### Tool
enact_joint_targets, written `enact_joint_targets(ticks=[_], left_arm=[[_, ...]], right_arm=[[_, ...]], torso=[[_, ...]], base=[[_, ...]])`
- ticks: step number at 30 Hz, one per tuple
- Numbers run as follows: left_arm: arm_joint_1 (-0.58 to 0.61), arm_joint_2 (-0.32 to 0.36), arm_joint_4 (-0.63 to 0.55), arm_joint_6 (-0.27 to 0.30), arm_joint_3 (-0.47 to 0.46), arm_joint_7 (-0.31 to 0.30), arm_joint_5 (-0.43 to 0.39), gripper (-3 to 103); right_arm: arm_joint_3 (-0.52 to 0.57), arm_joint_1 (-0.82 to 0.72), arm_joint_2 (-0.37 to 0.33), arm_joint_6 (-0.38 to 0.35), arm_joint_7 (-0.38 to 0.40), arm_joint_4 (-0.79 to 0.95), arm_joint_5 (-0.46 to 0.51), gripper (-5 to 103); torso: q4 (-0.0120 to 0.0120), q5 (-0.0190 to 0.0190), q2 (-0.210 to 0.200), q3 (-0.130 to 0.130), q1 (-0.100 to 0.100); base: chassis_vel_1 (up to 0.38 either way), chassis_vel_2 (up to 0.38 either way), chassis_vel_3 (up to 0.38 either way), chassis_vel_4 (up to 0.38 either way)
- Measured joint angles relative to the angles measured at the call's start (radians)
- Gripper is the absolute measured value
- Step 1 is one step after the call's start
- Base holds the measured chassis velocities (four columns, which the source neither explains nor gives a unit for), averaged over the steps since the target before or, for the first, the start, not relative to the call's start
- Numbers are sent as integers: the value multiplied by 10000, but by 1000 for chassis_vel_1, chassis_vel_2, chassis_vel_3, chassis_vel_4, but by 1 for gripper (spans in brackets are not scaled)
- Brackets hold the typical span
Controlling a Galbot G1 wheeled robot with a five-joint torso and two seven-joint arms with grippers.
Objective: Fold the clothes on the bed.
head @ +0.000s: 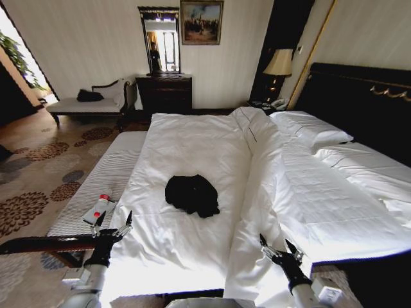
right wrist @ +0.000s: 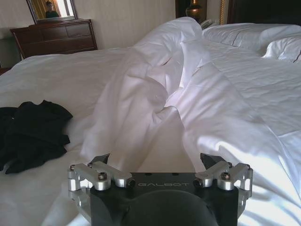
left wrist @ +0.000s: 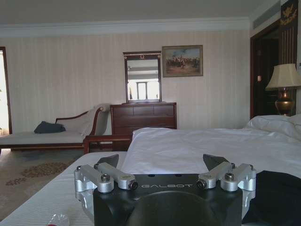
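The clothes (head: pixel 192 194), a black T-shirt, lie crumpled in a heap on the white duvet of the bed (head: pixel 192 141), near the foot end. The heap also appears in the right wrist view (right wrist: pixel 33 134) and as a dark edge in the left wrist view (left wrist: pixel 277 197). My left gripper (head: pixel 114 221) hovers open at the bed's near left corner, well short of the shirt. My right gripper (head: pixel 278 246) is open too, over a raised fold of duvet (right wrist: pixel 150 94) to the shirt's right. Both hold nothing.
A striped bench (head: pixel 96 192) runs along the foot of the bed and carries a small bottle with a red cap (head: pixel 97 208). A chaise (head: pixel 87 102) with a dark bundle, a dark dresser (head: pixel 164 93) and a lamp (head: pixel 279 64) stand by the far wall.
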Motion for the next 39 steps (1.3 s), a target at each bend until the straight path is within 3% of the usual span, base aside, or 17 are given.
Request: enact_joint_targets(ticks=[5,13,16,19,21,22,26,29,39], left_arm=[[-19,-22,-23,29,37,-13,19,100],[-16,-18,-33,56,69,-29,61,100],[-19,-2,-33,62,68,-33,61,100],[-47,10,-33,74,76,-41,67,100],[-51,9,-33,76,82,-43,68,100],[-65,1,-28,81,95,-48,72,100],[-70,-22,3,82,102,-54,76,100],[-59,-48,40,82,94,-54,72,100],[-100,-65,84,78,127,-59,63,100]], right_arm=[[-62,20,-10,-78,-46,-15,64,98],[-134,63,-44,-111,-117,92,99,66],[-143,67,-44,-111,-118,89,105,61],[-157,63,-42,-111,-121,88,104,44],[-159,63,-42,-110,-123,88,101,44],[-162,64,-42,-110,-126,88,94,34],[-165,77,-41,-108,-131,89,68,23],[-166,79,-32,-104,-134,93,60,7],[160,141,-68,-105,-114,259,266,2]], torso=[[-1,0,0,0,0],[-1,-1,0,0,0],[-1,0,0,0,0],[-1,0,0,1,1],[-1,0,1,0,1],[-1,0,0,0,0],[0,-1,0,0,1],[0,0,0,0,1],[-1,0,0,0,1]], base=[[0,0,0,0],[0,0,0,0],[0,0,0,0],[0,0,0,0],[0,0,0,0],[0,0,0,0],[0,0,0,0],[0,0,0,0],[0,0,0,0]])
